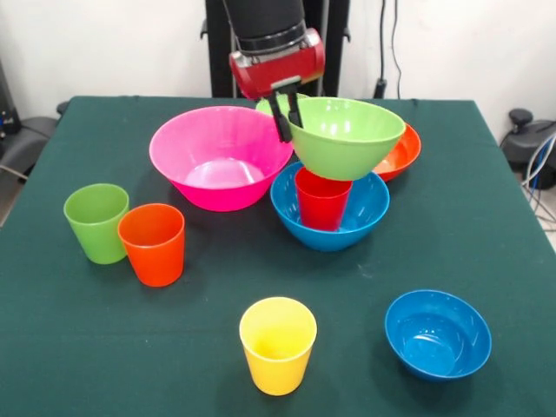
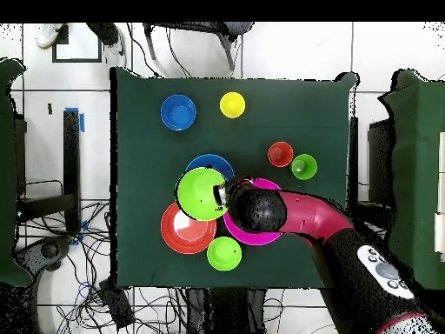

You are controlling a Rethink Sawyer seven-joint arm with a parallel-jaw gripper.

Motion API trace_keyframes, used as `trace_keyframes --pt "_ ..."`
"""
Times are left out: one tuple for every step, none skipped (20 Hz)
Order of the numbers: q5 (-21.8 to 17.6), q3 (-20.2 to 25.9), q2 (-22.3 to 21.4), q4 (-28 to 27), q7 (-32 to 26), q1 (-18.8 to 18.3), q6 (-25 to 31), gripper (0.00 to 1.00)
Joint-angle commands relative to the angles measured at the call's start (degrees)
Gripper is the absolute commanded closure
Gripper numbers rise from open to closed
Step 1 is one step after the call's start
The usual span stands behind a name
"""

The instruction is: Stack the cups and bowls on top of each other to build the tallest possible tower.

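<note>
Front view, nearest: yellow cup [image 1: 277, 344] and small blue bowl [image 1: 438, 334] stand apart on the table [image 1: 78, 365], with open cloth around them
Left side: light green cup [image 1: 96, 221] touches orange cup [image 1: 152, 243]
Middle: red cup [image 1: 321, 198] stands in big blue bowl [image 1: 329, 207]; big light green bowl [image 1: 342, 135] sits tilted over it
Gripper [image 1: 286, 111]: fingers pinch that bowl's rim
Handling: glossy, light, stiff plastic, likely slippery; the rim is the best hold
Behind: big pink bowl [image 1: 220, 156] and wide orange bowl [image 1: 401, 151] crowd the tower, leaving little room
</note>
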Motion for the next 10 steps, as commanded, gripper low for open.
trace_keyframes --pt "-0.3 -4.2 4.6 -6.9 8.0 4.5 2.2 1.00" --pt "-0.2 -4.1 4.2 -6.6 7.7 4.3 2.5 1.00" --pt "-0.3 -4.0 3.7 -6.2 7.3 4.0 2.7 1.00" --pt "-0.3 -3.8 3.2 -5.6 7.0 3.5 2.6 1.00" --pt "-0.3 -3.8 2.8 -5.3 6.8 3.3 3.0 1.00" --pt "-0.2 -3.5 2.3 -4.8 6.6 3.0 3.1 1.00" --pt "0.1 -3.0 1.7 -4.3 6.3 2.4 3.5 1.00" --pt "0.2 -2.7 1.2 -4.0 5.9 2.0 4.0 1.00" --pt "0.4 -2.3 0.8 -3.7 5.8 1.6 4.3 1.00" --pt "0.4 -2.2 0.6 -3.4 5.6 1.3 4.5 1.00"
